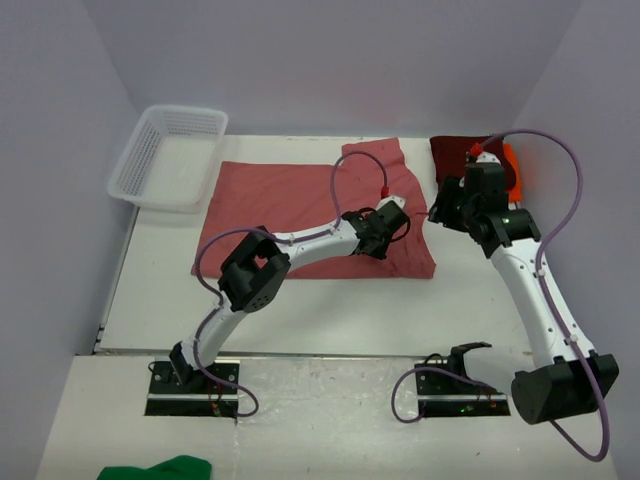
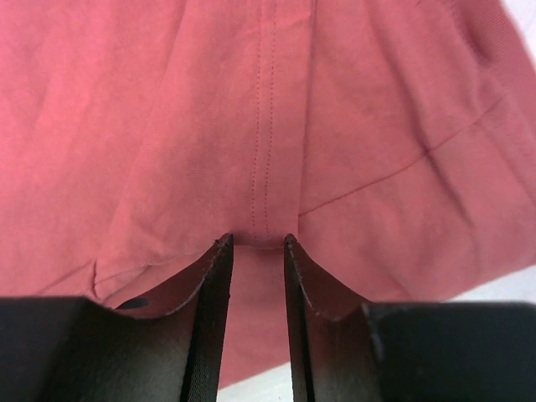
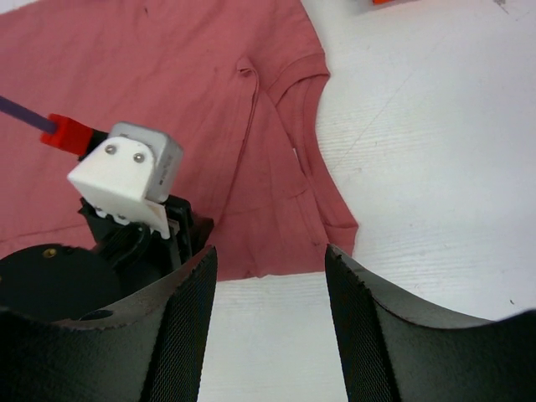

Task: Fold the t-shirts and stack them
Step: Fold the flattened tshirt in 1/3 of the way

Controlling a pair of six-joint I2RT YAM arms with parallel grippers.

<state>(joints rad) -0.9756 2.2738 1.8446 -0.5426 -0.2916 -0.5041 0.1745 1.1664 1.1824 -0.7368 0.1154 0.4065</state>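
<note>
Rose-red cotton t-shirt [image 1: 290, 200] spread flat on white counter [image 1: 300, 310]; left end effector [image 2: 255, 241] on its right part, jaws narrow, slightly apart and empty over a seam. Right end effector [image 3: 268, 255] wide, empty, over bare counter just beside the shirt's edge.

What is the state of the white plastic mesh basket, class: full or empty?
Empty. In the top view the white plastic mesh basket shows only its bare floor and walls, with nothing inside.
</note>
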